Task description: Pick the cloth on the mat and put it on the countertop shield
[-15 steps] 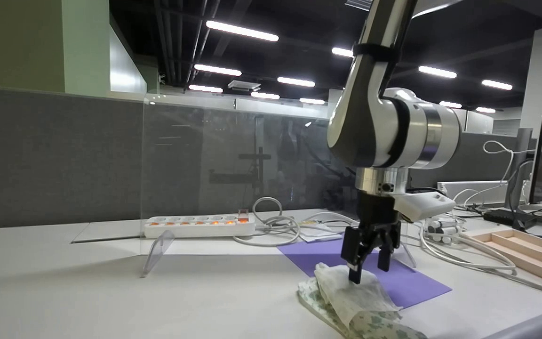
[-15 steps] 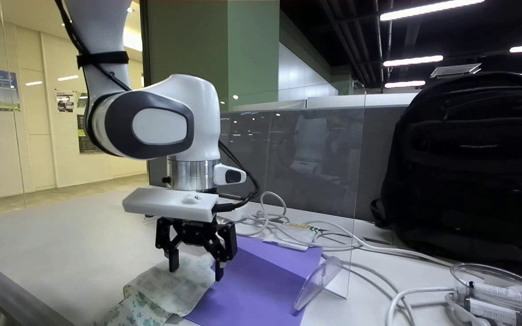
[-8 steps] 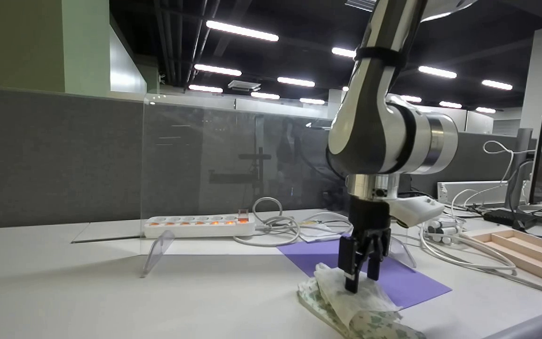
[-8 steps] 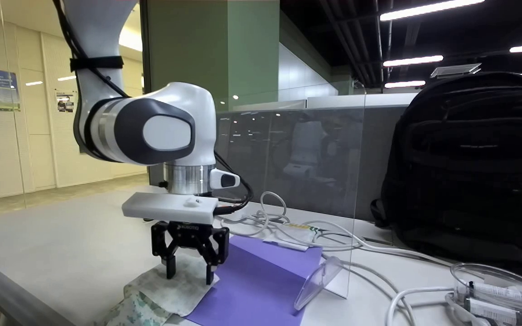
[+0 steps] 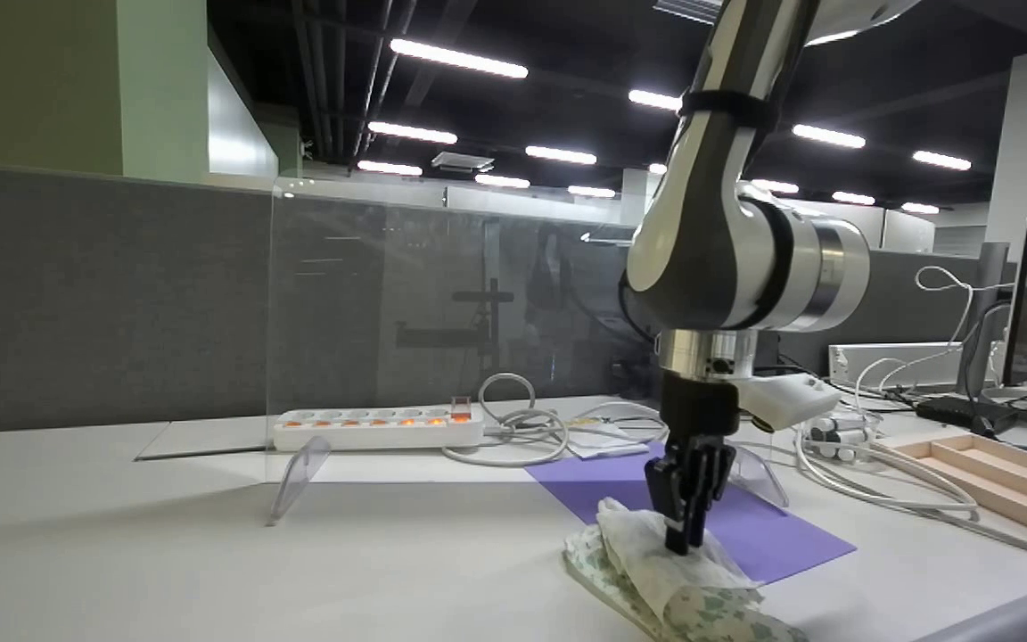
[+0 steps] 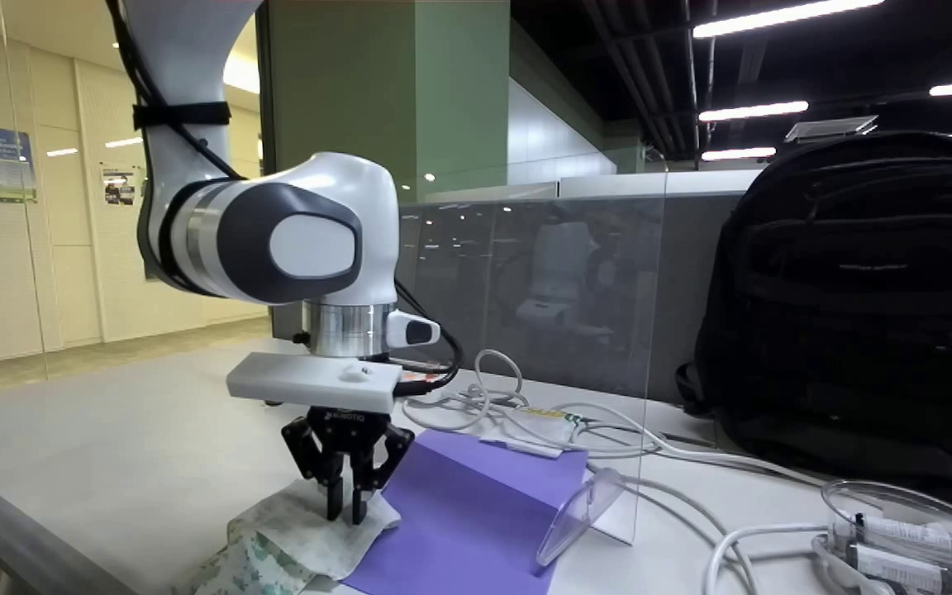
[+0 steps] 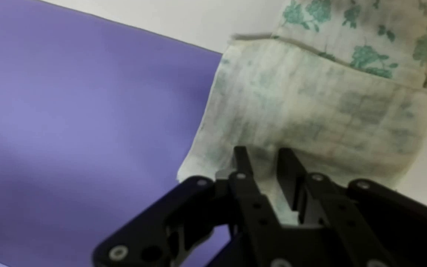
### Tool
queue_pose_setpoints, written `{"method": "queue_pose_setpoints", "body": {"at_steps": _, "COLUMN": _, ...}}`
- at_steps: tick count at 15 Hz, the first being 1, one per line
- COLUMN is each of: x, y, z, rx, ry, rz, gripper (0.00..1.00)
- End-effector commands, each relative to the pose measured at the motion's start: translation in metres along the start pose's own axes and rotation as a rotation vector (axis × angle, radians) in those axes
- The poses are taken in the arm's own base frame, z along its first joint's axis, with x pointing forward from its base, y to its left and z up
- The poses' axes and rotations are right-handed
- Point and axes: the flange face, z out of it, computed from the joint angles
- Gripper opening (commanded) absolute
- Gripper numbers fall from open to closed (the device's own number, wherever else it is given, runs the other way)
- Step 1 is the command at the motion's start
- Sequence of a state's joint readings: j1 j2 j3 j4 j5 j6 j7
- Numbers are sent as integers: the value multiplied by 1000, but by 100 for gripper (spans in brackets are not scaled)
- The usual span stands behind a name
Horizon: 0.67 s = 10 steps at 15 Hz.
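Observation:
The cloth [image 5: 629, 553], pale with a green floral print, lies folded partly over the purple mat [image 5: 781, 535] and partly on the white table. In the wrist view the cloth [image 7: 310, 100] has its paler side up, beside the mat [image 7: 87, 111]. My gripper [image 6: 346, 512] points down with its tips at the cloth [image 6: 278, 529]. A narrow gap parts the fingers [image 7: 242, 159] in the wrist view; the cloth shows slightly wrinkled in it, not visibly pinched. Behind stands the countertop shield [image 5: 371, 294], a clear upright panel on clear feet, seen in both exterior views.
A white power strip [image 5: 380, 432] and looped cables [image 5: 527, 446] lie around the shield's base. A wooden tray [image 5: 995, 481] sits at the right. A black backpack [image 6: 856, 330] and a clear container [image 6: 906, 537] with small bottles stand beside the shield in an exterior view.
My gripper has come down onto the cloth, and its fingers have drawn from wide apart to a narrow gap. The cloth has wrinkled a little near the tips but stays in place.

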<state>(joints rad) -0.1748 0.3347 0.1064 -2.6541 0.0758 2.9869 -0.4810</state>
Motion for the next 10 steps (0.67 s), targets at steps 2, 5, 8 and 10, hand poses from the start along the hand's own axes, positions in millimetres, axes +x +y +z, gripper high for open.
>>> {"method": "queue_pose_setpoints", "body": {"at_steps": 2, "x": 7, "y": -1, "z": -4, "rx": 15, "ry": 0, "rz": 14, "gripper": 0}}
{"method": "queue_pose_setpoints", "body": {"at_steps": 5, "x": 14, "y": -5, "z": -10, "rx": 23, "ry": 4, "rz": 1, "gripper": 0}}
{"method": "queue_pose_setpoints", "body": {"at_steps": 8, "x": 24, "y": -7, "z": -18, "rx": 31, "ry": 18, "rz": -12, "gripper": 0}}
{"method": "queue_pose_setpoints", "body": {"at_steps": 10, "x": 31, "y": -12, "z": -25, "rx": 36, "ry": 32, "rz": -25, "gripper": 0}}
